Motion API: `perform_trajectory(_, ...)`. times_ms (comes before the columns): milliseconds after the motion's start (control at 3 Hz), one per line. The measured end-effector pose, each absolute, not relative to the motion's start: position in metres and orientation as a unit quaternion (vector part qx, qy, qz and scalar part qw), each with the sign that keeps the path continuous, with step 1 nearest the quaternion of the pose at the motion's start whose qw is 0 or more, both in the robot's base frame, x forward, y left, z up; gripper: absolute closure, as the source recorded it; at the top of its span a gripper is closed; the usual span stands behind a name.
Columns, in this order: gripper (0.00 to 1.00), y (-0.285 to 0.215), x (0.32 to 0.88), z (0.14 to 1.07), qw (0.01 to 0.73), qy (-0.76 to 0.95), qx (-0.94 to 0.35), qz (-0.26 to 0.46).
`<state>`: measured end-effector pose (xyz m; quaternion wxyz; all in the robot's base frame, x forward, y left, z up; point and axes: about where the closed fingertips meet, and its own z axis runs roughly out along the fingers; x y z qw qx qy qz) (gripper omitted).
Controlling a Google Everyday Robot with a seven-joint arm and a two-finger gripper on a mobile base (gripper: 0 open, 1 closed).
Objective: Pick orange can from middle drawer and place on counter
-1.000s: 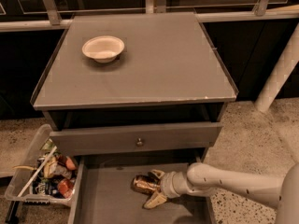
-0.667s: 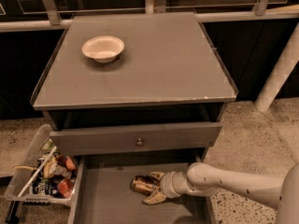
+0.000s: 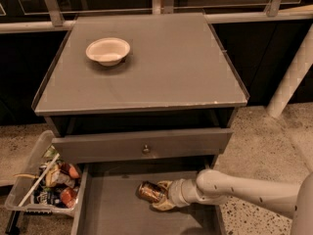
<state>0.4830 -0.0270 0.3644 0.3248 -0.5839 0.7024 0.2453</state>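
The orange can (image 3: 148, 191) lies on its side on the floor of the open middle drawer (image 3: 110, 210), near the drawer's centre. My gripper (image 3: 158, 195) reaches in from the right at the end of the white arm (image 3: 244, 190). Its tan fingers (image 3: 163, 184) sit above and below the can's right end and are closed on it. The can rests low in the drawer. The counter (image 3: 166, 67) is the grey cabinet top above, behind the drawer.
A white bowl (image 3: 108, 50) sits on the counter's far left. The closed drawer front with a round knob (image 3: 145, 149) overhangs the open drawer. A clear bin of snack wrappers (image 3: 46, 184) stands on the floor at left. A white post (image 3: 293, 72) stands at right.
The lower finger has moved up toward the can, so the fingers have narrowed around it. The can and the arm have hardly shifted.
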Motion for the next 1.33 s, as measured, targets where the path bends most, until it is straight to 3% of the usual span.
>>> perform_trajectory(333, 1.0, -0.045, 0.478, 0.389, 0.323, 0.699, -0.591, 0.241)
perform_trajectory(1333, 1.0, -0.12, 0.458, 0.525, 0.347, 0.672, -0.61, 0.237)
